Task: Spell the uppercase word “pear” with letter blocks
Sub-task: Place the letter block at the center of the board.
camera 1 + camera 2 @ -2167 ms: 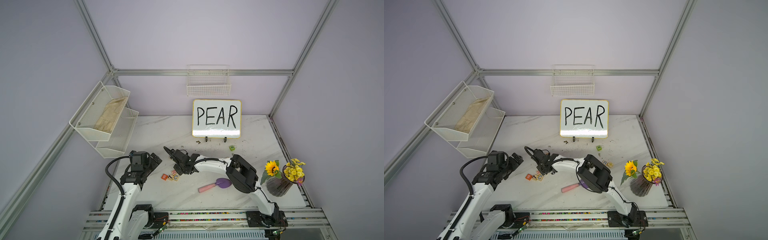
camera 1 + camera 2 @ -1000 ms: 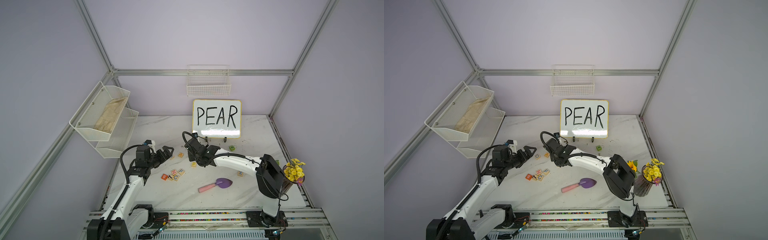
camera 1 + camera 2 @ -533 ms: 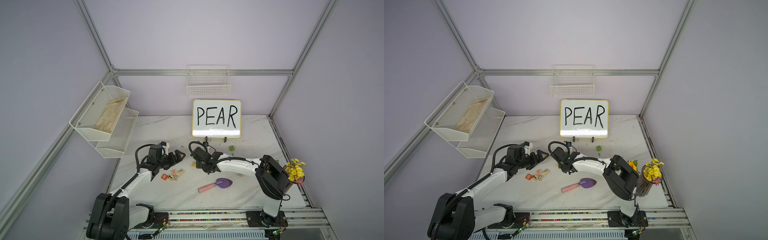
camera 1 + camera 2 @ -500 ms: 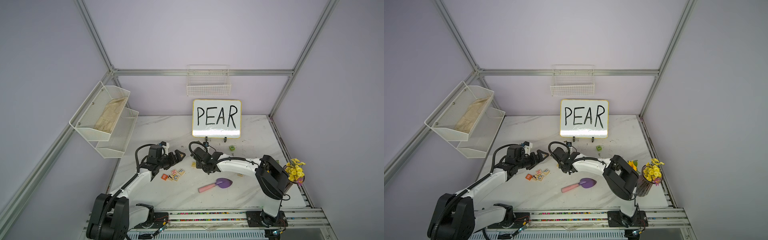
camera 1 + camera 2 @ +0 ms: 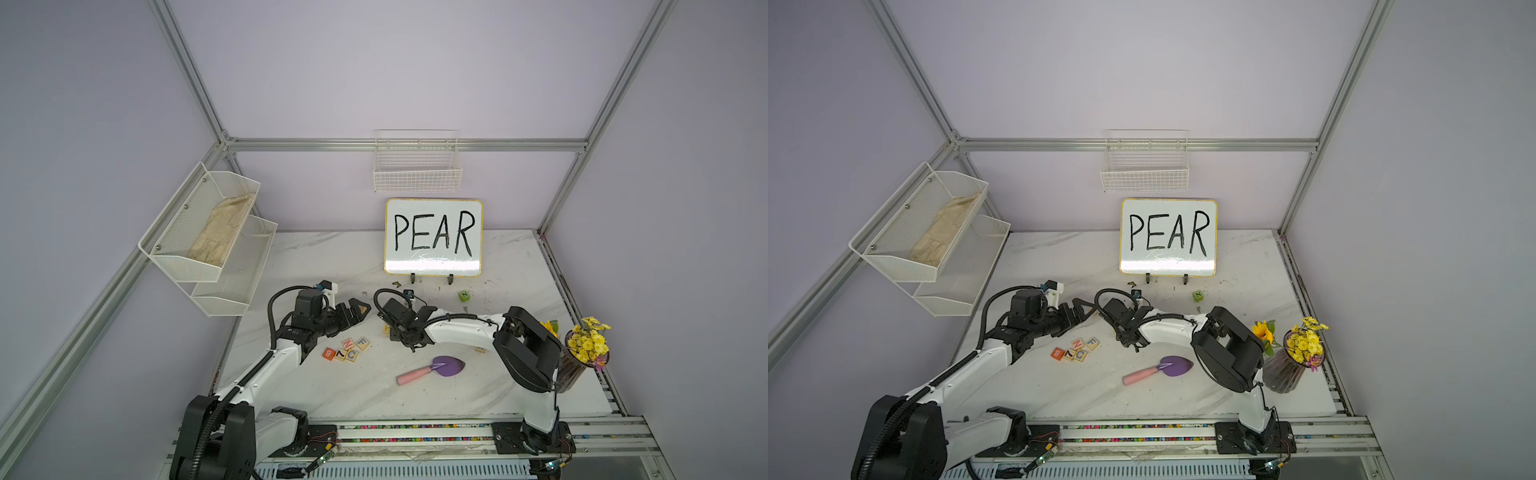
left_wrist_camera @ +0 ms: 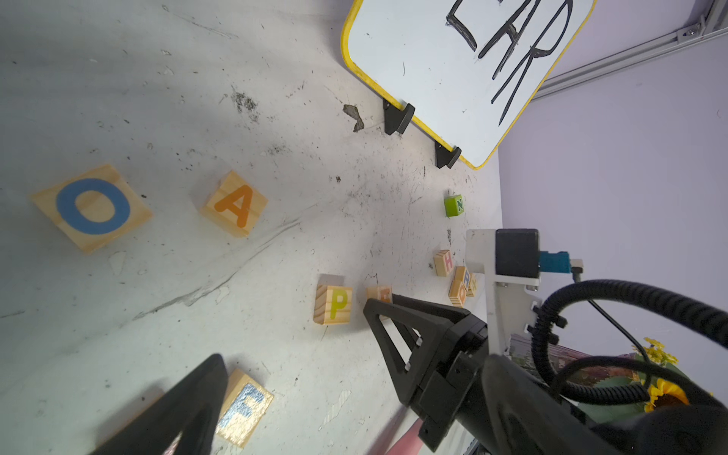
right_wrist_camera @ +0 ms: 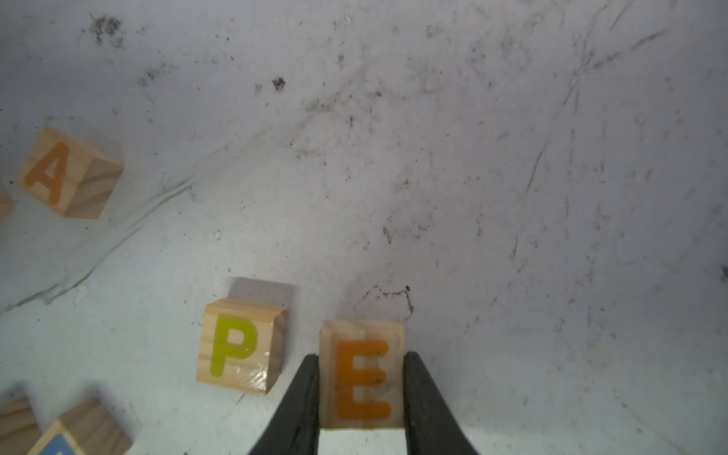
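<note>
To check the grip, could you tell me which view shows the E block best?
The right wrist view: the E block is close, its letter legible, clamped in the right gripper. The left wrist view shows only a corner; both top views hide it.

White arms [image 5: 461, 332] carry black joints [image 5: 525, 353] and ribbed black cables [image 6: 630, 288].

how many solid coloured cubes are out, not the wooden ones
2: orange B at the end of the wooden cluster; green N alone near the whiteboard's feet. Others may hide under the arms.
</note>
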Available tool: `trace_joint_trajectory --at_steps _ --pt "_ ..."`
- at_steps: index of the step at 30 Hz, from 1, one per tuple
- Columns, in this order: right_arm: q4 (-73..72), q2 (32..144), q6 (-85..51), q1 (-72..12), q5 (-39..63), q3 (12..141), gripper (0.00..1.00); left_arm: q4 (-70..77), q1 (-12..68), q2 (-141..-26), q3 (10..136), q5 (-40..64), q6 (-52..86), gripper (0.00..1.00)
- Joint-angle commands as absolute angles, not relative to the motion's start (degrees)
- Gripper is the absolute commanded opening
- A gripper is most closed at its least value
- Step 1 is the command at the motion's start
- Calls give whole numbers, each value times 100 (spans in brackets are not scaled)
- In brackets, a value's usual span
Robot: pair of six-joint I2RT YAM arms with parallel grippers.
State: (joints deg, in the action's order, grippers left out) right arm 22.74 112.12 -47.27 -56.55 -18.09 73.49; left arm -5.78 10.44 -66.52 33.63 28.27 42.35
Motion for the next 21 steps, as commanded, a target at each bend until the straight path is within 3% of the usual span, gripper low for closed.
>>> trace_joint_trajectory --at_steps 1,21 --pt "2330 11262 -4783 -5677 -1857 7462 21 -538 1050 -6513 3766 2831 4096 100" --pt "2285 11554 -4667 -5669 -1647 7633 22 -746 950 -6469 3806 2619 4034 100"
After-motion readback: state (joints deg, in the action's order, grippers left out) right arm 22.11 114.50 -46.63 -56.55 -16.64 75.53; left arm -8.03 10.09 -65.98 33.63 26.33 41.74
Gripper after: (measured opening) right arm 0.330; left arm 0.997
